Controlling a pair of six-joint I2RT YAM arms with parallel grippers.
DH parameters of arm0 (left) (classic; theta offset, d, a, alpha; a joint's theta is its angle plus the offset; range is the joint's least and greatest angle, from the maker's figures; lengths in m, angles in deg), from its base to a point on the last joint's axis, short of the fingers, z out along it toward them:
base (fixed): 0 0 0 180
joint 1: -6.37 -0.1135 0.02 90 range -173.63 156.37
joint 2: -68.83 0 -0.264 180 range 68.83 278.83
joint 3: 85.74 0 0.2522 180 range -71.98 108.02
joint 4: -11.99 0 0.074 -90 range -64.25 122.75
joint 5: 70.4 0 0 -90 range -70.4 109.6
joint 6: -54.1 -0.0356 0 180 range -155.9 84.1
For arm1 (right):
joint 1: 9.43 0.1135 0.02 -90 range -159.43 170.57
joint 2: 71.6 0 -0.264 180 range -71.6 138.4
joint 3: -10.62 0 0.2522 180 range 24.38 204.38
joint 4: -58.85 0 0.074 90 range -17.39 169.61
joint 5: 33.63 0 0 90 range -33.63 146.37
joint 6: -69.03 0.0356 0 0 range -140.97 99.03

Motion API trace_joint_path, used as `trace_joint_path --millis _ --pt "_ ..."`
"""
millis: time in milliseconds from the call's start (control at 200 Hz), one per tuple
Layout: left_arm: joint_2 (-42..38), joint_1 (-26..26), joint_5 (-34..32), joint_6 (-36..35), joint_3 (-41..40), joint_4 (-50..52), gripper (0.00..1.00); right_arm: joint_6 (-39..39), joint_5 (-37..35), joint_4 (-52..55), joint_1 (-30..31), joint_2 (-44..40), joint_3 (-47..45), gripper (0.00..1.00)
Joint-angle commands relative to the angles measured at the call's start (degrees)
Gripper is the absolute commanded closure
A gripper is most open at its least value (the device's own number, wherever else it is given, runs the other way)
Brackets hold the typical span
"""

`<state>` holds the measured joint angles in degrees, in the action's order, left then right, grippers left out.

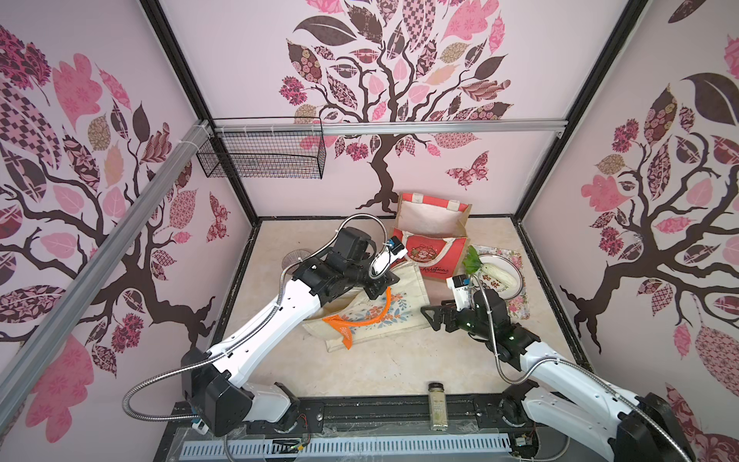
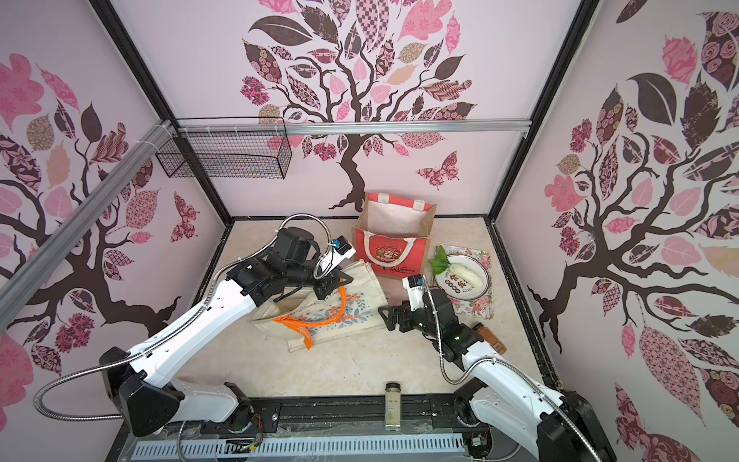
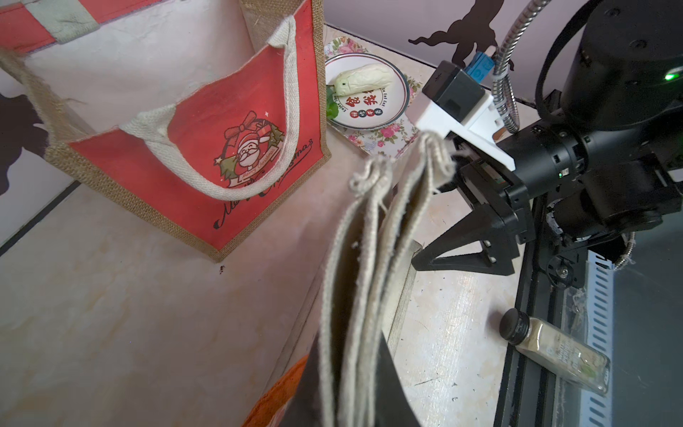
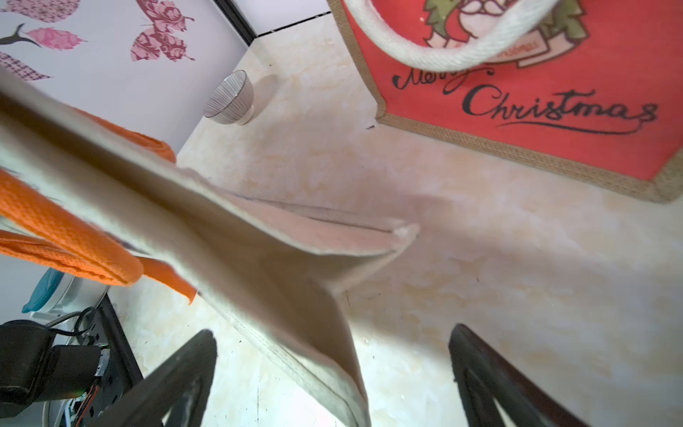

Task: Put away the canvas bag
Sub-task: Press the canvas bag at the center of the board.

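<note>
Left claw (image 1: 377,293) clamps the cream, floral, orange-handled bag (image 1: 404,290) mid-frame; right claw (image 1: 430,318), jaws apart, is at its right edge.

The widest free stretch is the bare marbled tabletop (image 1: 380,372) in front of the cream canvas bag with a flower print and orange handles (image 1: 384,316). Only a small glass spice jar with a black cap (image 1: 438,406) stands there, at the front edge. The canvas bag fills the middle. Behind it an open red jute Christmas bag (image 1: 434,244) stands upright, leaving a narrow strip between them. To the right, a white plate on a flowered mat (image 1: 494,286) blocks the way. The white left arm (image 1: 280,312) crosses the left side, with a striped bowl (image 1: 298,258) behind it.
</note>
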<state>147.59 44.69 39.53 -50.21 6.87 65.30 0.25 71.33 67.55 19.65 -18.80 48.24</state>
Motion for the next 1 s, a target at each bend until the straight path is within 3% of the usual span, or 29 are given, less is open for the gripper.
trace_joint_path --millis 0,95,215,405,505,640,760,920,995 --pt "-2.24 -0.07 -0.42 0.76 -0.71 -2.48 1.0 0.67 -0.49 6.99 -0.23 -2.17 1.51 0.0" --pt "-2.44 -0.07 0.1 0.54 -0.88 -2.56 1.0 0.58 2.25 5.94 -0.41 -3.84 -0.35 0.0" --pt "-2.8 -0.07 2.13 0.28 -0.89 -2.55 1.0 2.56 6.86 -2.94 -0.38 -3.97 -4.41 0.0" --pt "-2.93 -0.04 4.94 -1.84 -0.54 -1.0 1.0 1.02 12.0 -13.82 -0.47 3.19 -5.78 0.0" --pt "-3.03 -0.04 5.28 -1.66 -0.63 -1.22 1.0 -0.21 18.92 -17.52 -0.52 7.82 -4.53 0.02" --pt "-3.0 -0.08 5.98 -1.84 -0.71 -1.26 1.0 -2.55 26.42 -23.29 -0.42 11.75 -3.6 0.09" --pt "-2.41 -0.03 6.33 -1.86 -0.56 -0.85 1.0 -3.7 27.31 -29.15 0.09 10.46 -4.71 0.17" --pt "-1.66 -0.08 6.76 -1.73 -0.37 -0.67 1.0 -8.58 26.0 -26.53 1.19 8.77 -3.1 0.26" --pt "-1.61 -0.09 6.66 -1.7 -0.24 -0.7 1.0 -10.23 25.85 -25.44 1.48 8.72 -2.42 0.42"
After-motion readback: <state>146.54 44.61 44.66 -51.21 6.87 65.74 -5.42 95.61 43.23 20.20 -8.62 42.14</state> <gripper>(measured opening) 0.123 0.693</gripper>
